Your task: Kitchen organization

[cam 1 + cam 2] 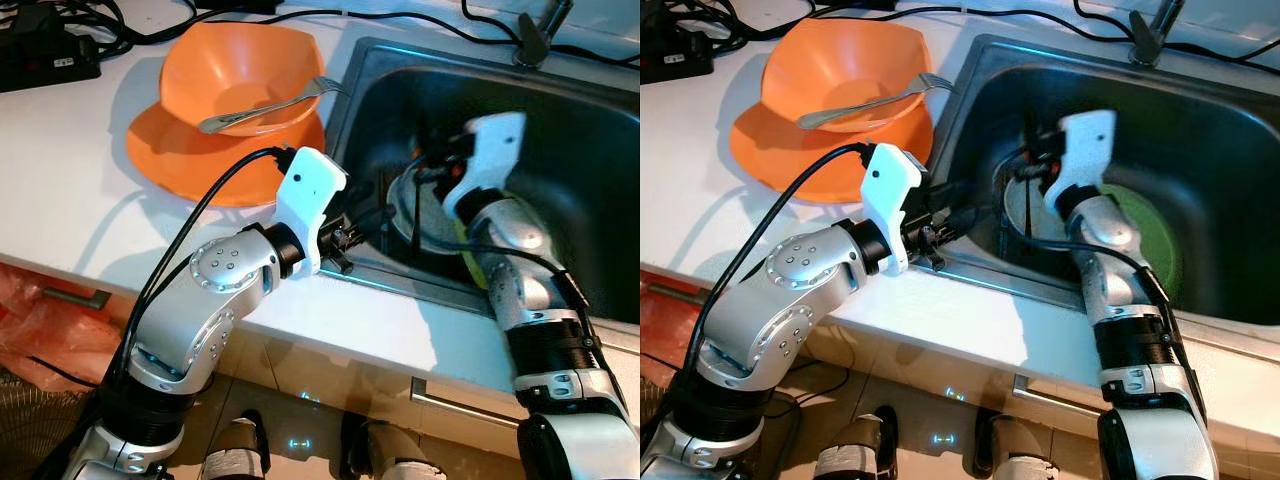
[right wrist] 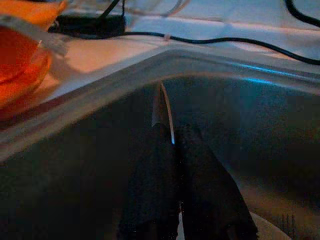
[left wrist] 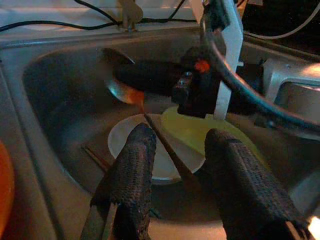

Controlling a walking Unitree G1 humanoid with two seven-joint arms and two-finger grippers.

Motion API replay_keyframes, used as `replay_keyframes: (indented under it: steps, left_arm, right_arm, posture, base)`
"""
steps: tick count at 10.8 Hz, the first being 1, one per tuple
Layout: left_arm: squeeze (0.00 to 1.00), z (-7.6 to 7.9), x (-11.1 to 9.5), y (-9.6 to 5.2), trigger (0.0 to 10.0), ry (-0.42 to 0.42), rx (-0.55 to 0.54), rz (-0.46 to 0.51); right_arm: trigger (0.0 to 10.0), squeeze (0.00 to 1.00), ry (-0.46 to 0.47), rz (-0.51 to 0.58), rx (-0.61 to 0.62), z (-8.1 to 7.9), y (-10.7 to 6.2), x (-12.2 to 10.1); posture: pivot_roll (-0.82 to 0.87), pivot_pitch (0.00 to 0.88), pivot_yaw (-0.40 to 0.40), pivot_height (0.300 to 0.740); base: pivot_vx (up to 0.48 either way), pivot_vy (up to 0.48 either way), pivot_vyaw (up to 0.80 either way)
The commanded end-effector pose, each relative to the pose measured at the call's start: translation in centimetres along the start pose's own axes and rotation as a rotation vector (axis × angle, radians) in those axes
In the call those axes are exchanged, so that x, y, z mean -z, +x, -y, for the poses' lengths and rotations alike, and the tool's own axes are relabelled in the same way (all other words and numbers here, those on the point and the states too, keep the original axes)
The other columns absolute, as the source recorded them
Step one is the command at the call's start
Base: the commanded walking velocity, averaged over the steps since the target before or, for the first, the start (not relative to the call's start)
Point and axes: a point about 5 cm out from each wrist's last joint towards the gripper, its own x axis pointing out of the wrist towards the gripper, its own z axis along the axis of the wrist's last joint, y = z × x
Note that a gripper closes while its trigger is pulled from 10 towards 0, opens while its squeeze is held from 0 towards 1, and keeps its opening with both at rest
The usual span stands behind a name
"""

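My right gripper (image 1: 432,152) reaches down into the steel sink (image 1: 600,120) and is shut on a metal spoon (image 3: 118,83), held above the sink floor. On that floor a white plate (image 3: 125,145) lies partly under a yellow-green plate (image 1: 1145,235), with the spoon's handle above the white one. My left gripper (image 3: 182,170) hovers at the sink's near left rim, open, with nothing between its fingers (image 3: 132,170). On the counter left of the sink an orange bowl (image 1: 240,65) holding a fork (image 1: 270,105) rests on an orange plate (image 1: 175,150).
The white counter (image 1: 70,170) runs along the sink's left and front. A black power strip (image 1: 40,50) and cables lie at the back left. The faucet (image 1: 540,30) stands behind the sink. Drawer handles (image 1: 460,400) sit below the counter edge.
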Motion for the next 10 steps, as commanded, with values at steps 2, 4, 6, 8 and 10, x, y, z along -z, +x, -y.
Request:
replay_keyframes:
  steps: [2, 4, 6, 8, 10]
  left_arm:
    - [0.00, 0.6, 0.0, 0.0, 10.0, 0.004, 0.029, -0.006]
    - [0.00, 0.6, 0.0, -0.1, 10.0, 0.001, 0.028, -0.009]
    - [0.00, 0.7, 0.1, -0.2, 10.0, 0.000, 0.030, -0.021]
    - [0.00, 0.7, 0.2, -0.2, 10.0, 0.001, 0.029, -0.031]
    - [0.00, 0.7, 0.3, -0.2, 10.0, 0.001, 0.032, -0.038]
  right_arm:
    - [10.0, 0.00, 0.013, -0.044, -0.007, -0.2, -0.5, 1.3]
    - [10.0, 0.00, 0.012, -0.049, -0.006, -0.1, -0.4, 1.4]
    - [10.0, 0.00, 0.004, -0.102, -0.011, -0.5, -0.8, 2.7]
    - [10.0, 0.00, 0.004, -0.103, -0.006, -0.5, -0.8, 2.7]
    - [10.0, 0.26, 0.005, -0.101, -0.009, -0.5, -0.8, 2.7]
  posture:
    - [0.15, 0.247, -0.040, 0.740]
    - [0.15, 0.249, -0.040, 0.740]
    - [0.15, 0.257, -0.041, 0.740]
    - [0.15, 0.260, -0.040, 0.740]
    - [0.15, 0.260, -0.039, 0.740]
  base:
    - [0.000, 0.000, 0.00]
    - [0.000, 0.000, 0.00]
    - [0.000, 0.000, 0.00]
    - [0.000, 0.000, 0.00]
    - [0.000, 0.000, 0.00]
